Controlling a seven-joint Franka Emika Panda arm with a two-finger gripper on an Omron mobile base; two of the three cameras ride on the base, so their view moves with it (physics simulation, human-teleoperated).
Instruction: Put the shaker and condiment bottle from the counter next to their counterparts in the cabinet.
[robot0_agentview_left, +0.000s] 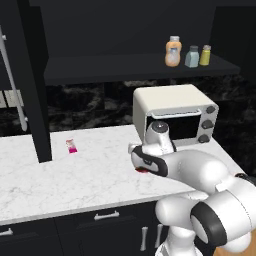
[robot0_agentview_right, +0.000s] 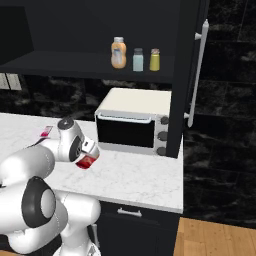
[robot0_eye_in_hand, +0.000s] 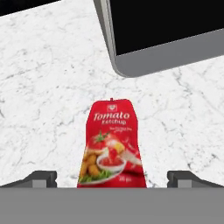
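Hovering over the counter (robot0_agentview_left: 60, 175), my gripper (robot0_eye_in_hand: 112, 177) stands with its jaws wide apart, nothing clamped between them. In the hand view the two dark fingertips (robot0_eye_in_hand: 41, 178) sit at 8 and 4 o'clock, and the condiment bottle (robot0_eye_in_hand: 113, 144), a red pack printed "Tomato Ketchup", lies on the white marble between them, its narrow end toward 12 o'clock. I cannot tell whether the tips touch it.

In the left base view a sliver of the red pack (robot0_agentview_left: 142, 170) shows just under the wrist; in the right base view it (robot0_agentview_right: 86, 161) shows below the hand, at about 7 o'clock from the cream toaster oven (robot0_agentview_right: 134, 127). The oven's grey lower corner (robot0_eye_in_hand: 131, 65) fills the hand view toward 1 o'clock, near the pack's tip but apart from it.

On the shelf of the black cabinet (robot0_agentview_left: 135, 67), at 12 o'clock above the oven, three items stand in a row: the orange bottle (robot0_agentview_left: 173, 51), the pale grey-blue shaker (robot0_agentview_left: 192, 56) beside it, and the yellow-green shaker (robot0_agentview_left: 205, 55) close against that one. A small pink-and-white packet (robot0_agentview_left: 71, 146) lies on the counter well apart, at 9 o'clock from the arm.
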